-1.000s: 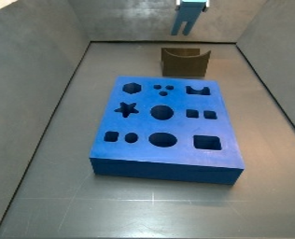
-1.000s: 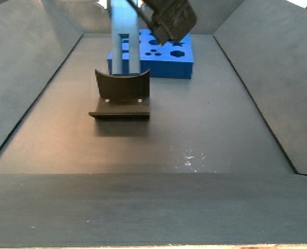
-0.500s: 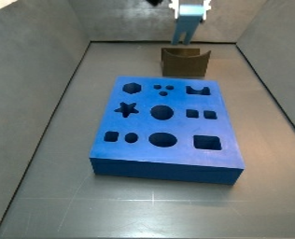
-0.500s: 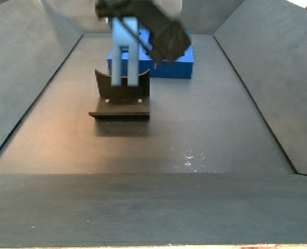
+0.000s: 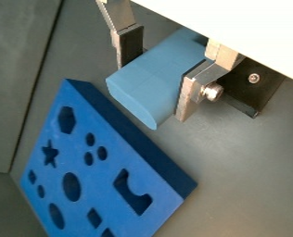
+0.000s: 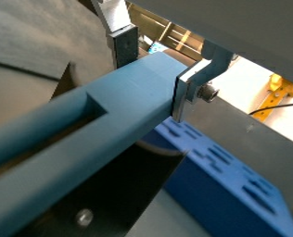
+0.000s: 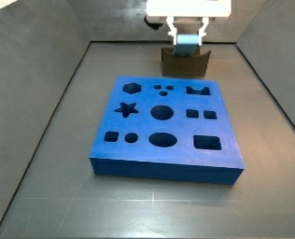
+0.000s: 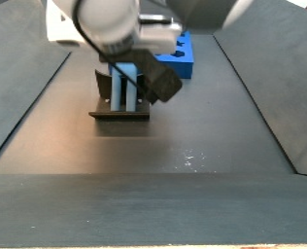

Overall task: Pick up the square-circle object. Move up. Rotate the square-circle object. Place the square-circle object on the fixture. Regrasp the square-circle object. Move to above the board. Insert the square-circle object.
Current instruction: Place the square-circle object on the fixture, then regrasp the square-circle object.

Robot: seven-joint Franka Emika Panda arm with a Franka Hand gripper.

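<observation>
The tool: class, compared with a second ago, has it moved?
Yes. The tool, shut on the square-circle object, has come down toward the fixture, which stays put behind the board.

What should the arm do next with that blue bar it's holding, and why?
Probably open the fingers and leave the bar in the fixture. The gripper has its fingers clamped on the square-circle object, and in a side view the bar sits right in the fixture, apparently seated.

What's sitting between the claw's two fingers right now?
The square-circle object: in both wrist views the claw has its silver fingers against either side of the blue bar. In a side view it stands in the fixture.
</observation>
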